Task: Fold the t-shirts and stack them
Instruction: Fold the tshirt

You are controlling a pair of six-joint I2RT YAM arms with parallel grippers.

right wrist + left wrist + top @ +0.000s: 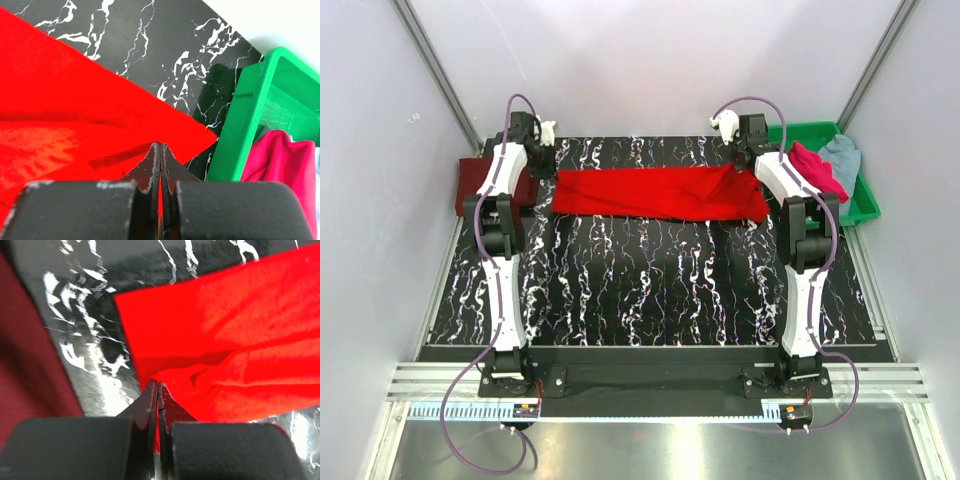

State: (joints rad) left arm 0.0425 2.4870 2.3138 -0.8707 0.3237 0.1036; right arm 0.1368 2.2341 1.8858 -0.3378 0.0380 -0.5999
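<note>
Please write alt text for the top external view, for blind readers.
A red t-shirt stretches across a marbled table, ends pinched in the shut jaws of the left arm and right arm. A maroon t-shirt lies left; a green tray, right, holds a pink t-shirt and a grey-blue one.

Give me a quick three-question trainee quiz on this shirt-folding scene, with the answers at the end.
1. True or false: the left gripper and the right gripper are each shut on the bright red shirt.
2. What lies in the green tray? A) the magenta shirt and the grey-blue shirt; B) one folded towel; C) nothing.
3. Fill in: the maroon shirt lies at the far ____ corner of the table.
Key: 1 true; 2 A; 3 left.
</note>
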